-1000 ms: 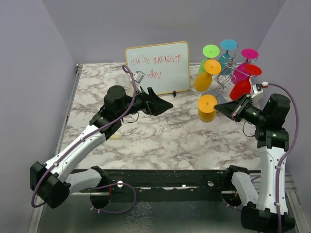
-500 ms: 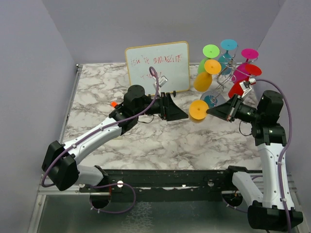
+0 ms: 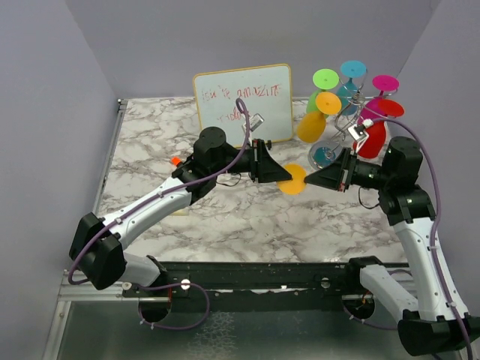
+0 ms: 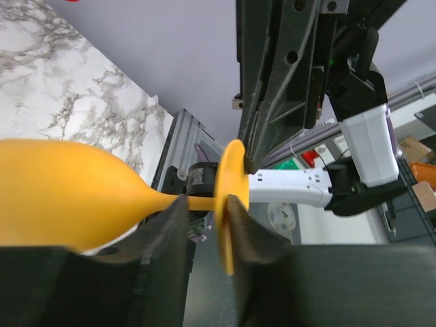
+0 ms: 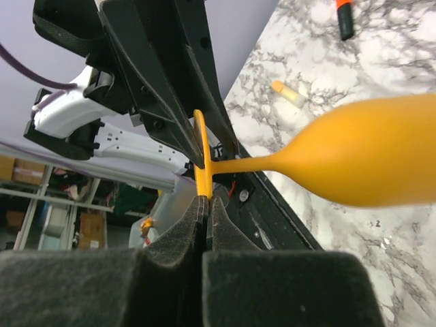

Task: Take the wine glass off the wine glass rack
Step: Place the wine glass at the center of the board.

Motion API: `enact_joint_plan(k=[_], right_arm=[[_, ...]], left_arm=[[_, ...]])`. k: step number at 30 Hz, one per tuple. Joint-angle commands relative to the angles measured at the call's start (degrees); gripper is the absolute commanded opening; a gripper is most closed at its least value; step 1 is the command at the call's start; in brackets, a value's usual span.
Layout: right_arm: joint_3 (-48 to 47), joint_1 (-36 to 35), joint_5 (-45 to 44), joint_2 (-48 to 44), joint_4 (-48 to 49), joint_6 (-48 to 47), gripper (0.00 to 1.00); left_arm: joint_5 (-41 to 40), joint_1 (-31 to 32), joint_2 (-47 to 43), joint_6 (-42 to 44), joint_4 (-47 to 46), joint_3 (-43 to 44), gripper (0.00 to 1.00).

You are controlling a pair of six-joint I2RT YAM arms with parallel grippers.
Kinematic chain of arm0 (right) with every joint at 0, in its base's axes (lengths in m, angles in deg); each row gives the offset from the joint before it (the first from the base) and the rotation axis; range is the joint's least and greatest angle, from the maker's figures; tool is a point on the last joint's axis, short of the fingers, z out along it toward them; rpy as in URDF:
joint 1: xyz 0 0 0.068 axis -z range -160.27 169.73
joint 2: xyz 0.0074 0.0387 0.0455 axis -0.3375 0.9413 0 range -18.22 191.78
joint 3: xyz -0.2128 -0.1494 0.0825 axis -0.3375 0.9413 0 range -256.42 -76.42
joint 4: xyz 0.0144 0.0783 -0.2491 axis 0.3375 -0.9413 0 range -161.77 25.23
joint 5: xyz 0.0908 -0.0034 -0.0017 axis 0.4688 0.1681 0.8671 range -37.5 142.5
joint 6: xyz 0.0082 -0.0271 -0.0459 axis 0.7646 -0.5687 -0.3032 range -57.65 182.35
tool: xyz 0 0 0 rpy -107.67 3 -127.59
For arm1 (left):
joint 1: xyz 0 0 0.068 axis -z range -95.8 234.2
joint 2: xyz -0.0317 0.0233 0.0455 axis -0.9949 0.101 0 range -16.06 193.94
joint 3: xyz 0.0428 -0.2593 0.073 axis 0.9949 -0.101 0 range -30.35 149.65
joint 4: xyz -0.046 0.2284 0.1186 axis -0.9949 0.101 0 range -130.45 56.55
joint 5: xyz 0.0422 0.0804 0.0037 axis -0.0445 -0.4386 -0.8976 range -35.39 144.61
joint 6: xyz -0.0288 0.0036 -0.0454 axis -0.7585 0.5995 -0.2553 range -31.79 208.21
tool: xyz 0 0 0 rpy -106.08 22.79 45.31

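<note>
R gripper (image 5: 206, 204) pinches wine glass (image 5: 368, 160) foot, L gripper (image 4: 206, 212) jaws apart round foot; if R lets go early, it drops

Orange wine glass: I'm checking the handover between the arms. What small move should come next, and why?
Probably close the left claw on the foot. Its jaws stand apart around the foot of the orange wine glass, not yet gripping, while the right claw alone pinches the rim of the foot.

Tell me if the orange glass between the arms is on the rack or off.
Off: the orange glass hangs upside down from the right gripper, apart from the rack.
</note>
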Motion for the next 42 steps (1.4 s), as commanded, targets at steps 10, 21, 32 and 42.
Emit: enact_joint_plan(k=[10,21,32,42], right_arm=[[1.3,-5.0,-0.1,3.2,6.9,0.6,0.18],[2.1,-9.7,-0.2,4.9,11.5,2.0,0.27],[2.8,-12.3,0.6,4.4,13.2,-2.5,0.1],[2.3,-12.3,7.5,7.1,17.7,-2.6,0.29]], left_arm=[[5.1,0.2,-0.5,2.5,-1.1,-0.1,0.0],[6.6,0.2,-0.8,2.8,-0.9,0.8,0.0],[1.0,-0.6,-3.4,7.9,10.6,3.8,0.0],[0.5,-3.9,-7.2,6.7,10.8,1.2,0.0]])
